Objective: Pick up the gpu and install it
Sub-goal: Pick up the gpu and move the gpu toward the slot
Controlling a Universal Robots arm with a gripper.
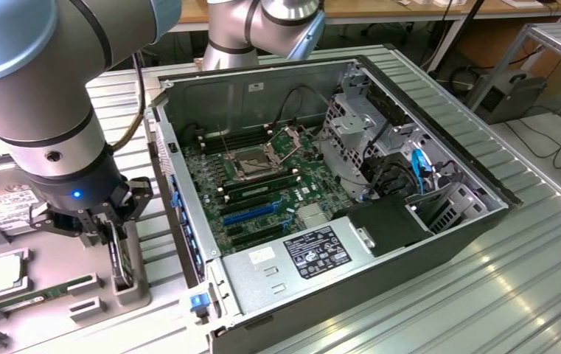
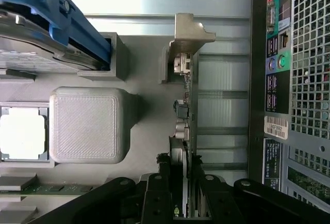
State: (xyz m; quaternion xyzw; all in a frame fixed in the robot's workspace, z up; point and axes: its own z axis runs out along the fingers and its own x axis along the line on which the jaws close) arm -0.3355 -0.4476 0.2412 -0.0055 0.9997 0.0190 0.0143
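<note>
Fingers of the black gripper clamp the upright, silver-bracketed green gpu standing on edge in the grey plastic tray.

Tight spot in the lower left of the exterior view: the gpu stands on edge in the gray holder tray, with the gripper right down over it and the case side wall just beside. From the wrist view, a gray block and the hard drive crowd one side of the card, and the case rear panel crowds the other. Mid-frame in the exterior view, the blue expansion slots are open from above. The power supply, black shroud and drive cage hem them in, and cables loop across center right.
</note>
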